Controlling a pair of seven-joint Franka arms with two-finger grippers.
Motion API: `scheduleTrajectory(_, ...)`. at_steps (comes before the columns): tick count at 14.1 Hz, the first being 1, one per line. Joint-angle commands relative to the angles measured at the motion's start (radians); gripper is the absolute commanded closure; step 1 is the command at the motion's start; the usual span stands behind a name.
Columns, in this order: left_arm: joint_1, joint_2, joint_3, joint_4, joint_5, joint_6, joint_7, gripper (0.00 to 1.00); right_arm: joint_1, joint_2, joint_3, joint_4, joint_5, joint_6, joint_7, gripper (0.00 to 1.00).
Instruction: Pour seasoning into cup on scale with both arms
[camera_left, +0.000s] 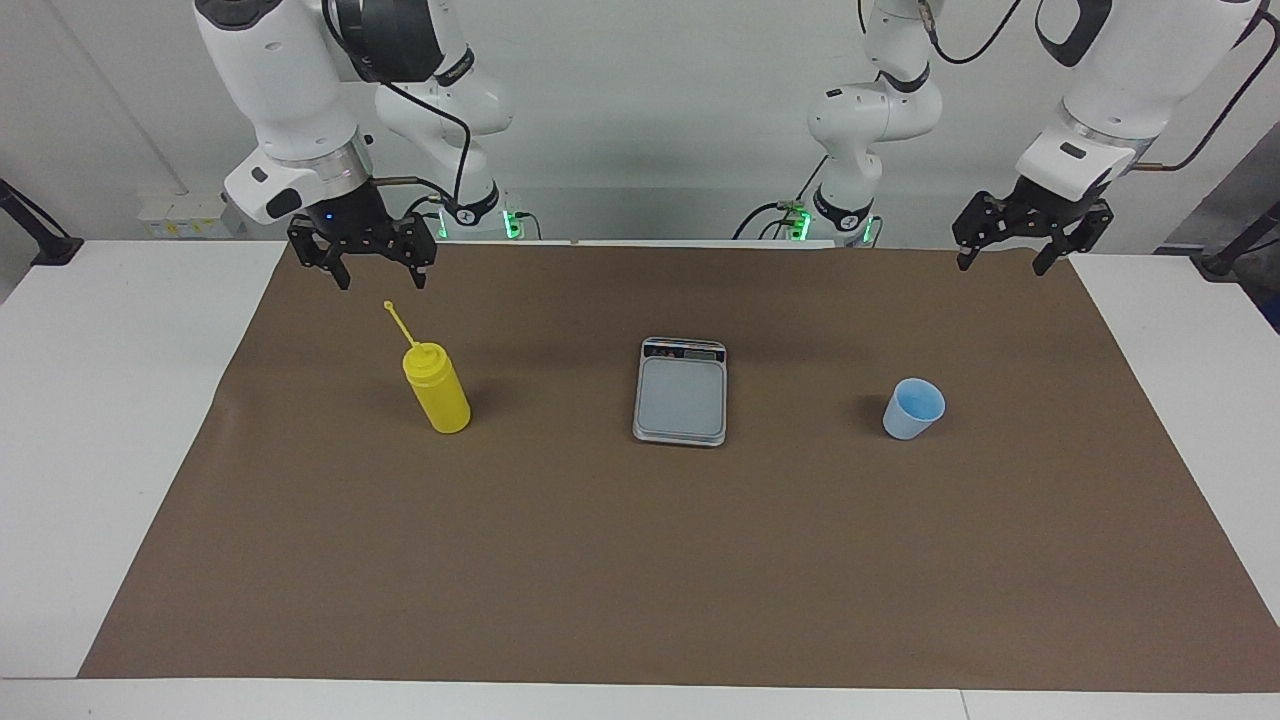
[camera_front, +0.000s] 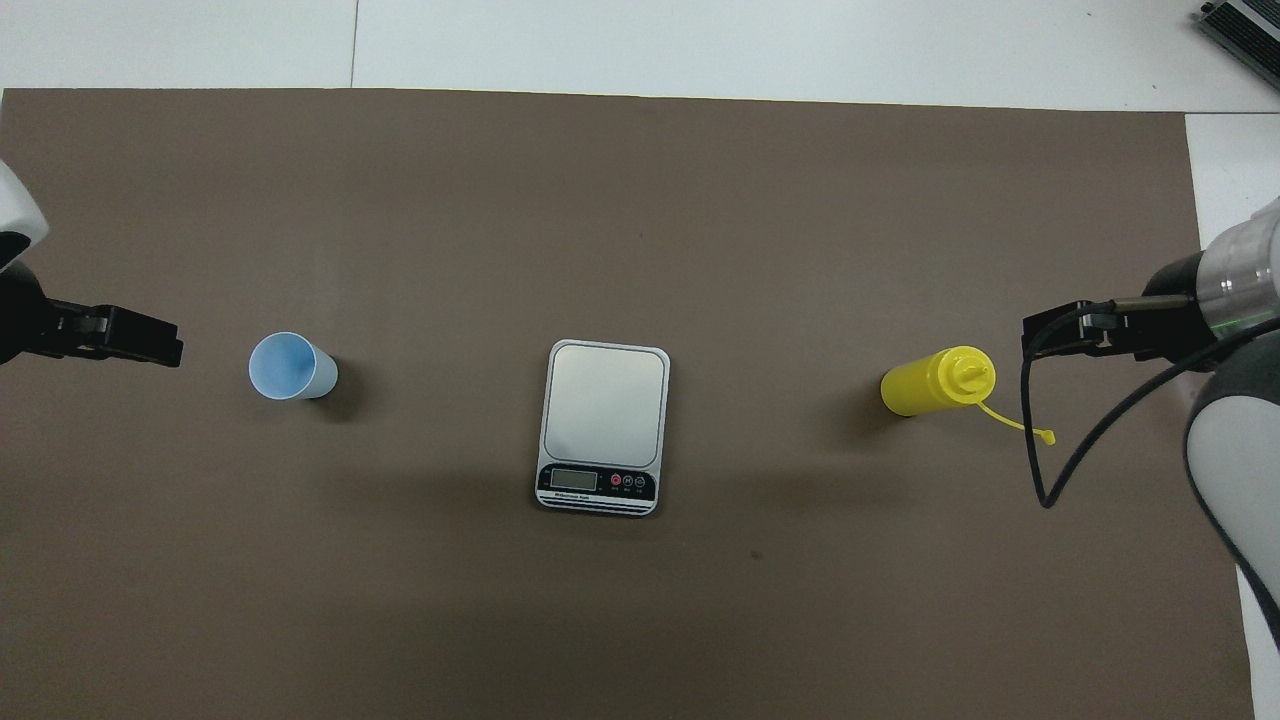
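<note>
A brown paper mat (camera_left: 640, 560) covered most of the white table (camera_left: 90, 420), with a pale wall at my back. In the middle of the mat lay the scale (camera_left: 680, 392), its grey plate bare and its dark display strip (camera_front: 598, 483) at the end nearest me. The yellow seasoning bottle (camera_left: 437, 388) stood upright toward my right arm's end of the table, well apart from the scale, its cap strap (camera_left: 399, 324) sticking up and out from the nozzle. The light-blue cup (camera_left: 913, 408) stood upright toward my left arm's end, also well apart from the scale and about level with the bottle.

My right gripper (camera_left: 382, 276) hung in the air above the mat, close to the bottle but clear of it, fingers spread and pinching nothing. My left gripper (camera_left: 1004, 262) hung likewise above the mat at the cup's end, its fingers spread wide and holding nothing.
</note>
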Motion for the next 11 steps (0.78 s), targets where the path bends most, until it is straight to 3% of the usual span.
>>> scheduleTrajectory(1, 0.033, 0.001, 0.001, -0.115, 0.003, 0.131, -0.054, 0.0, -0.003, -0.028, 0.017, -0.014, 0.019, -0.029, 0.154, 0.0)
scheduleTrajectory(7, 0.057, 0.071, 0.001, -0.294, -0.017, 0.387, -0.255, 0.0, -0.009, -0.03, 0.019, -0.017, 0.019, -0.026, 0.19, 0.0)
scheduleTrajectory(11, 0.076, 0.081, -0.001, -0.435, -0.055, 0.576, -0.289, 0.0, -0.006, -0.025, 0.019, -0.008, 0.006, -0.018, 0.187, 0.0)
